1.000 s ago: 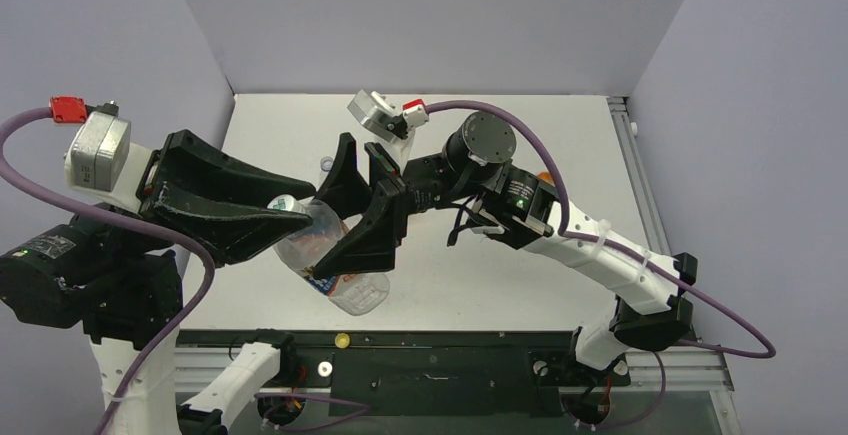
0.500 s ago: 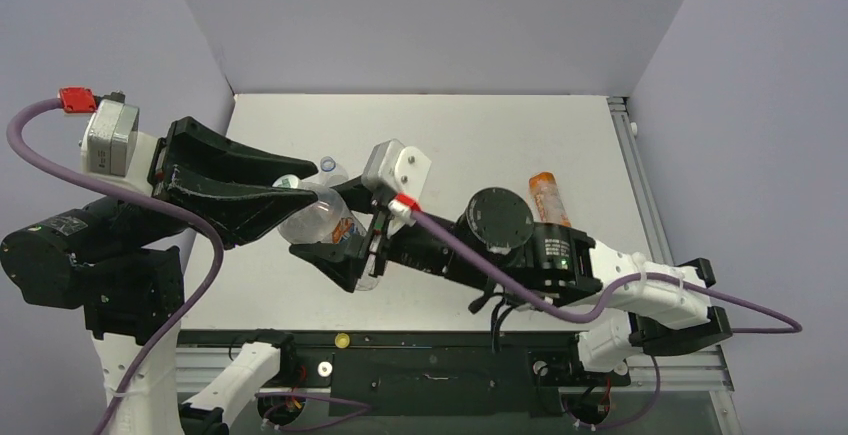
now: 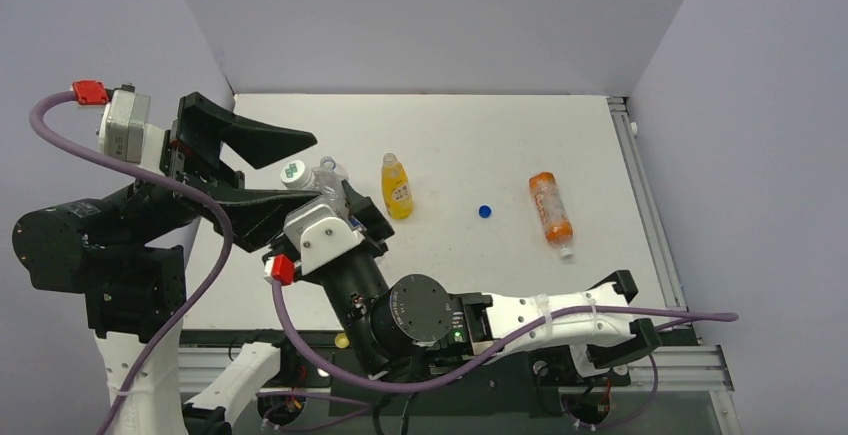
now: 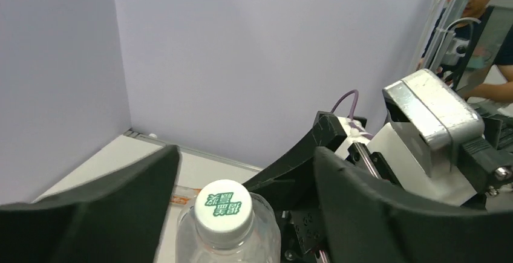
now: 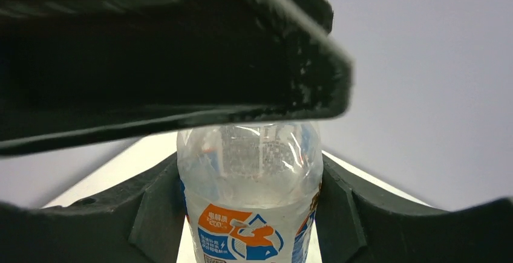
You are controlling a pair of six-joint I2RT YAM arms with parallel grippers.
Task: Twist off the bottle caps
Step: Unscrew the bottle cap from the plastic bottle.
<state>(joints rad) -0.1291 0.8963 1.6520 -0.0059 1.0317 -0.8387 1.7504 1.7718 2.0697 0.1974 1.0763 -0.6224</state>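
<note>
Bottle point(image 5: 248, 154) is pinched by the right gripper point(image 5: 249, 214). White cap point(image 4: 224, 210) is seen between spread left gripper point(image 4: 247, 154) fingers (not touched); it could be missed if gripped crooked.

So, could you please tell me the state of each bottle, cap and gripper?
water bottle: upright, capped, clamped.
yellow bottle: uncapped.
orange bottle: lying down, capped.
blue cap: off, loose on table.
left gripper: open around white cap.
right gripper: shut on water bottle.
</note>
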